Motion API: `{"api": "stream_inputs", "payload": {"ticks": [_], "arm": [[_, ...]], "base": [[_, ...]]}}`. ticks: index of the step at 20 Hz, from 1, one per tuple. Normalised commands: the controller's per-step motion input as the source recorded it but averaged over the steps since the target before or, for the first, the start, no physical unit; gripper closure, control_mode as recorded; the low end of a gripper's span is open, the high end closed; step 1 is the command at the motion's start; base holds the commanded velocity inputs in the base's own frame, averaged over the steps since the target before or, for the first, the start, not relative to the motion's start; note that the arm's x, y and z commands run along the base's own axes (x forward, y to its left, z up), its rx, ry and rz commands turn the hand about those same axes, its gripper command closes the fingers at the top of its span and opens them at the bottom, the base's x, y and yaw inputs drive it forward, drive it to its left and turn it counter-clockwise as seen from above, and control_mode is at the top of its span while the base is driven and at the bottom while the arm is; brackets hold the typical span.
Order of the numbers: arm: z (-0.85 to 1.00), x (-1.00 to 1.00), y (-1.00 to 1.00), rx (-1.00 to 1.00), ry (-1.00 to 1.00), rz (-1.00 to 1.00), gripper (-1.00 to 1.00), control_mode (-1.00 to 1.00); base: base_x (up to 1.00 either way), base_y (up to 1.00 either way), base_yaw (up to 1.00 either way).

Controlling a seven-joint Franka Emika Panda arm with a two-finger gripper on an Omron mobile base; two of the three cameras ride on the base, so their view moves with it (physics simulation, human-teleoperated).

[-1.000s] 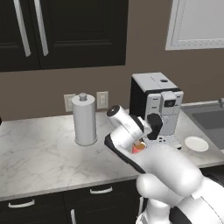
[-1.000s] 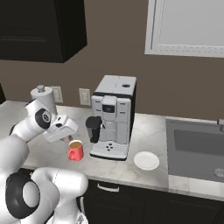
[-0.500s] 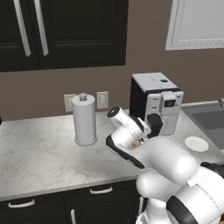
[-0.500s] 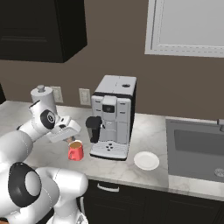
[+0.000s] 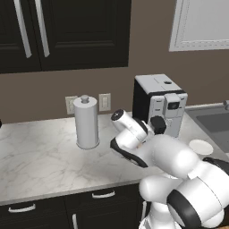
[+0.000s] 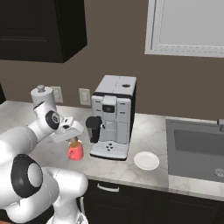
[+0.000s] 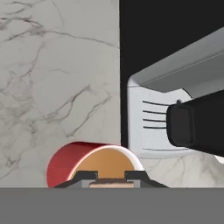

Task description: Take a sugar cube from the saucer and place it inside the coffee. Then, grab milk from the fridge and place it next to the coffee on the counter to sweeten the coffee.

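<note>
Your claw [image 7: 111, 180] sits directly over the coffee [image 7: 93, 163], and in the hand view its two dark fingertips are drawn in close with a small pale, tan-tinted block pinched between them, so it reads as clamped on the sugar cube [image 7: 111, 184]. Below those tips you can see the red mug's rim and its brown liquid, with the mug standing on the counter [image 7: 52, 78] of veined marble. From the right base view your claw [image 6: 75, 138] hangs just above the coffee [image 6: 75, 151], which stands just beside the left front corner of the coffee machine [image 6: 113, 116]. The saucer [image 6: 146, 160] lies on the counter [image 6: 144, 131] to the right of the machine's drip tray, between the machine and the sink [image 6: 197, 151], well apart from the mug. In the left base view your arm's white body covers the mug, and the saucer [image 5: 201, 146] peeks out past the arm's shoulder, near the coffee machine [image 5: 159, 105]. The paper-towel holder [image 5: 86, 121] stands upright on the counter [image 5: 40, 156] to the left of the arm, near the wall outlets [image 5: 104, 102]. Black cabinets [image 5: 67, 33] hang above, and a window [image 6: 188, 26] sits over the sink side.
</note>
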Motion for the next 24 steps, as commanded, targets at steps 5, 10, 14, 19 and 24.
{"api": "stream_inputs", "payload": {"ticks": [5,10,14,19,24], "arm": [[-0.17,0.19,0.0,0.0,0.0,0.0,1.0,-1.0],[-0.1,0.11,0.0,0.0,0.0,0.0,1.0,-1.0],[0.0,0.0,0.0,0.0,0.0,0.0,1.0,-1.0],[0.07,-0.11,0.0,0.0,0.0,0.0,1.0,-1.0],[0.15,-0.22,0.0,0.0,0.0,0.0,1.0,-1.0]], "base": [[0.0,0.0,0.0],[0.0,0.0,0.0],[0.0,0.0,0.0],[0.0,0.0,0.0],[0.0,0.0,0.0]]}}
